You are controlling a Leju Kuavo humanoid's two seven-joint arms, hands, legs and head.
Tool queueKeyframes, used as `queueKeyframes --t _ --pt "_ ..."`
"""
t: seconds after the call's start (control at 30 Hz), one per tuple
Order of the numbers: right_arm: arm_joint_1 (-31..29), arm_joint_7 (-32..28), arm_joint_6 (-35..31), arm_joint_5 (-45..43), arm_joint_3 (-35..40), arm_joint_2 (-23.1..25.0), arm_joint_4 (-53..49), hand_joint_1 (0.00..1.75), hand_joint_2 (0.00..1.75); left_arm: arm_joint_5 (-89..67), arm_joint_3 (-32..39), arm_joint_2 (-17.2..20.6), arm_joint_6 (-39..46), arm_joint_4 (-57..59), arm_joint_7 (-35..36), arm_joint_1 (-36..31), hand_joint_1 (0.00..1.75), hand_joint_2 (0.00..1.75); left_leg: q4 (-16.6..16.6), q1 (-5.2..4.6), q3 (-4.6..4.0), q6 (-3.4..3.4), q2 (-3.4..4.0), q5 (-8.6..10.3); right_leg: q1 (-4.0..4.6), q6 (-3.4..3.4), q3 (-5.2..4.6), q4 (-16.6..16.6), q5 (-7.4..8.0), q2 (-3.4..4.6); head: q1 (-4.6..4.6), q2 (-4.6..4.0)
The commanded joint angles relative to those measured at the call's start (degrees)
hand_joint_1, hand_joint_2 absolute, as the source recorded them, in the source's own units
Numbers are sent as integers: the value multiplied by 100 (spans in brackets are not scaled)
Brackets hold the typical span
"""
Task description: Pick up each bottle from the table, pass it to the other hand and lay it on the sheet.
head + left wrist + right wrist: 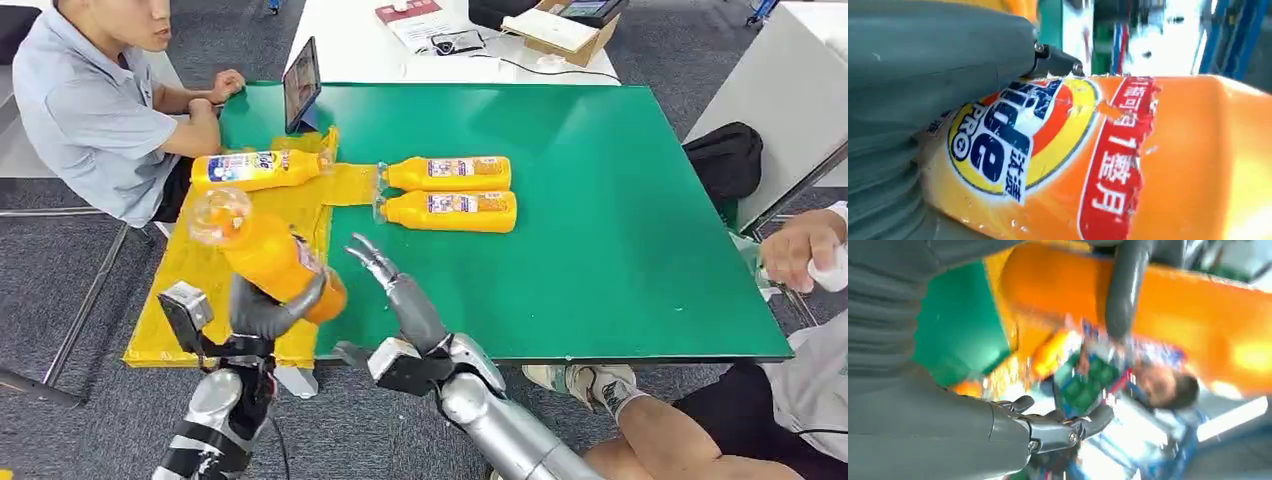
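Head view: four orange bottles counted, all filled with orange liquid. One held bottle (268, 252) is up off the table in the left hand (262, 310), fingers wrapped round its lower body, clear cap end tilted up and away toward the far left, above the yellow sheet (200, 300). A second bottle (258, 168) lies on its side on the sheet's far part, cap toward the green table (620, 200) centre. Two more bottles, the farther one (446, 173) and the nearer one (447, 211), lie side by side on the bare green top, just beside the sheet's edge, caps pointing toward the sheet. Right hand (398, 290) is raised next to the held bottle, fingers spread and extended, holding nothing; not touching the bottle as far as can be seen. A tablet (302, 84) stands at the far edge. One seated person (95, 110) at far left, another person's hand (805, 248) and leg at right, both cut off by the frame. Left wrist view: the held bottle's label (1018, 140) close up, torn and wrinkled, grey thumb (938, 65) pressed over it; print partly hidden. Right wrist view: blurred; orange bottle body (1173, 325) crossed by a grey finger of the left hand (1125, 290), right hand's own fingers (1063, 427) apart with nothing in them, background hard to make out.
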Motion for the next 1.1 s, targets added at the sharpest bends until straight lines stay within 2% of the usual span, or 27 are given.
queueKeyframes --t 0.03,0.1,0.13,0.4,0.6,0.83,0.93,0.97,1.0,1.03,1.07,1.1 --pt "423 4 -1219 291 411 -895 -1219 0 0 -812 467 284 849 1141 -64 -826 175 175 1 9 31 -11 -22 -12 10 -16 41 0 -18 -20 0 0" --pt "516 4 -1419 404 469 -923 -1341 0 0 -1099 453 366 1058 1201 -50 -904 175 175 -2 3 8 -4 -3 -3 2 -6 13 -2 -3 -4 0 0" --pt "553 4 -1438 357 516 -951 -1420 0 0 -1469 441 381 1365 1295 -28 -981 175 175 2 7 26 -9 -2 -13 7 -13 31 1 -12 -3 2 0" --pt "545 4 -948 89 521 -899 -1353 0 0 -4427 -395 659 2797 3113 671 -1977 175 175 -2 4 13 -7 -3 -3 4 -9 17 -1 -4 -5 2 0" --pt "448 4 -765 2 619 -931 -1337 0 0 -5963 -1153 613 2535 4537 1233 -2631 175 175 0 5 22 -7 -10 -4 5 -12 30 1 -8 -9 0 0" --pt "464 4 -689 -38 521 -967 -1331 0 0 -6357 -1436 536 1961 4978 1469 -2847 175 175 9 11 41 -13 2 -23 12 -20 49 10 -22 1 2 0" --pt "488 4 -692 -21 481 -975 -1320 0 0 -6369 -1429 497 1791 5062 1581 -2912 171 175 5 7 12 -7 -3 -5 7 -9 20 4 -6 -3 2 0" --pt "488 4 -692 -21 481 -975 -1320 0 0 -6369 -1429 497 1791 5062 1581 -2912 154 175 6 9 26 -10 -1 -13 10 -14 35 5 -12 -1 2 0" --pt "513 4 -686 -16 451 -981 -1319 0 0 -6330 -1388 468 1667 5109 1627 -2931 108 175 9 11 34 -13 2 -18 12 -18 42 7 -16 2 0 0" --pt "522 4 -692 -7 432 -983 -1304 0 0 -6314 -1379 451 1606 5131 1633 -2925 7 175 15 13 40 -15 6 -24 14 -21 48 11 -21 6 2 0" --pt "528 4 -692 -4 428 -985 -1307 0 0 -6312 -1379 452 1573 5144 1632 -2918 2 175 3 6 12 -7 1 -5 6 -9 20 3 -5 0 2 0" --pt "538 4 -682 6 409 -989 -1308 0 0 -6297 -1375 451 1422 5178 1635 -2936 0 175 8 9 22 -10 -2 -12 10 -14 31 6 -12 -3 2 -2"
